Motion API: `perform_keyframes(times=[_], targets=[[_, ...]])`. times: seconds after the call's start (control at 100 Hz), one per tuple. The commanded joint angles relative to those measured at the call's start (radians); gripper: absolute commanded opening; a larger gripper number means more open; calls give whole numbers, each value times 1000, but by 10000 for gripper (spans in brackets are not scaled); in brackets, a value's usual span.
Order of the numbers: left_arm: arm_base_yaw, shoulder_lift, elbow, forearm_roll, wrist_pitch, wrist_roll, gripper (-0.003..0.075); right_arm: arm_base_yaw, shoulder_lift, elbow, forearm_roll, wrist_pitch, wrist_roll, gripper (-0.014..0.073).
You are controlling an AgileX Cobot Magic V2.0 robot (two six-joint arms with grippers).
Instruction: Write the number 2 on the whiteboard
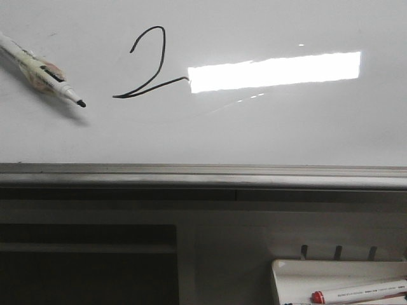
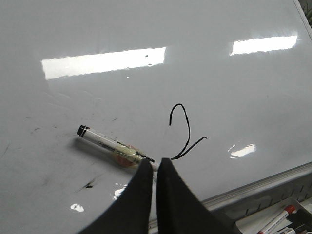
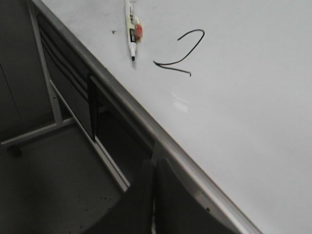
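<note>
1 black number 2 (image 1: 147, 63) sits on your whiteboard (image 1: 254, 133), with a marker (image 1: 44, 73) lying loose beside it. Both your left gripper (image 2: 155, 163) and right gripper (image 3: 155, 163) are pressed together, holding nothing.

A dim grey floor (image 3: 53, 195) lies beneath a pale metal frame (image 3: 48, 87); a small white tray (image 1: 299, 273) sits near right.

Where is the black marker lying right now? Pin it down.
The black marker lies uncapped on the whiteboard, at the far left of the front view, its tip pointing toward the number 2 just to its right.
</note>
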Motion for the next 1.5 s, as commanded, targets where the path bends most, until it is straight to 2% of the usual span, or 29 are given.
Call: perform_keyframes(times=[0.0, 0.16, 0.81, 0.93, 1.05, 1.19, 1.33, 1.49], targets=[[-8, -28, -29, -5, -29, -3, -20, -5, -27, -5, 9, -20, 5, -50], [-8, -46, -29, -5, -29, -3, -20, -5, -43, -1, 9, 51, 5, -50], [11, -49, 13, 17, -29, -3, -20, -5, -43, -1, 9, 53, 5, -50], [98, -48, 50, 17, -82, 18, -20, -5, -43, -1, 9, 53, 5, -50], [254, -65, 111, 8, -191, 80, -20, -5, -43, -1, 9, 53, 5, -50], [406, -121, 193, -169, -209, 85, -20, -5, -43, -1, 9, 53, 5, -50], [494, -128, 262, -168, -209, 99, -20, -5, -43, -1, 9, 56, 5, -50], [533, -128, 333, -158, -215, 103, -20, -5, -43, -1, 9, 56, 5, -50]])
